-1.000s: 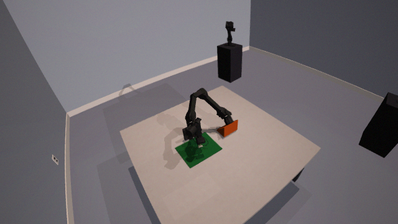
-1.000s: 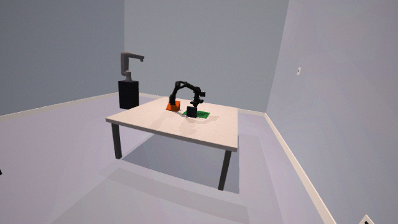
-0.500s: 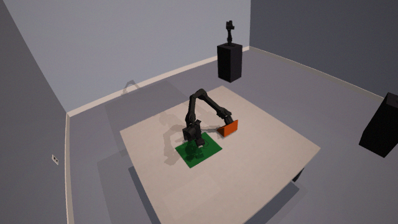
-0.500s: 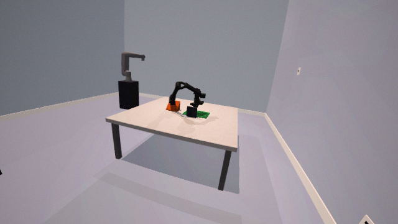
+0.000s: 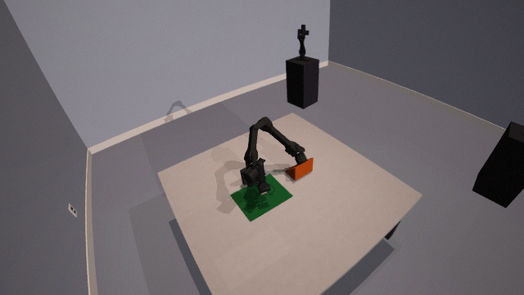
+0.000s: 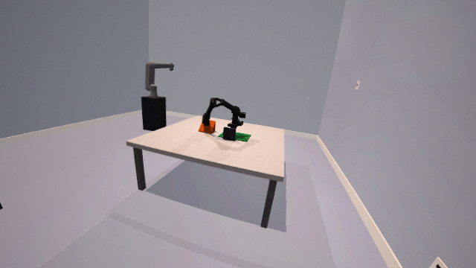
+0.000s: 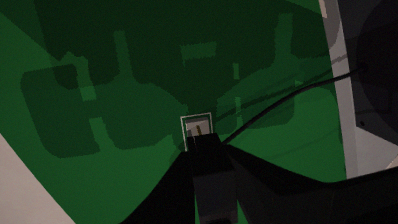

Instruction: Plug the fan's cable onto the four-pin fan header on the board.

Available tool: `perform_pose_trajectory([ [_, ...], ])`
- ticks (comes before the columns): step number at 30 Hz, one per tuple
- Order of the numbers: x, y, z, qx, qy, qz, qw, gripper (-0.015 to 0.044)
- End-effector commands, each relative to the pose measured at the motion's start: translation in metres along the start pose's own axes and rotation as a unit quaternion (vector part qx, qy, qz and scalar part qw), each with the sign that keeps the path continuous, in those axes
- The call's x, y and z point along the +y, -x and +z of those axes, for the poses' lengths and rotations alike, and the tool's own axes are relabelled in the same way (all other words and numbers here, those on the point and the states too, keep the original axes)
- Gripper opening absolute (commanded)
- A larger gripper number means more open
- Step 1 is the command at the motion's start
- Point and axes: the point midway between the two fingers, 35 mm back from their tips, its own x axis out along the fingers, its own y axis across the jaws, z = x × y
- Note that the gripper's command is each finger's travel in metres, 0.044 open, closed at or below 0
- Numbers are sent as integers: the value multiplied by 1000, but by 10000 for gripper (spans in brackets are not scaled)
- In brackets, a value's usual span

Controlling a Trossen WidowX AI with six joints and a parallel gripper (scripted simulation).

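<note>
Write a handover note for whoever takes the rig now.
End effector: shut on the plug, over the board.
Cable: runs from the plug toward the fan, beside the board.
Header: partly hidden by the plug; cannot tell whether they have met.
Done: plug gripped and brought to the header.
Left: line up if needed, push fully down, let go, back off touching nothing.

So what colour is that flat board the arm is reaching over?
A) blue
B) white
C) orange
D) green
D: the flat board under the gripper shows green in all three views.
</note>
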Motion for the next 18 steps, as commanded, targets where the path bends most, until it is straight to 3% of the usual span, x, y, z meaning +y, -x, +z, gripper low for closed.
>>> perform_pose_trajectory([
  [1,0,0,0,-1,2,-1,1000,0],
  [18,0,-1,1,-1,1,-1,1000,0],
])
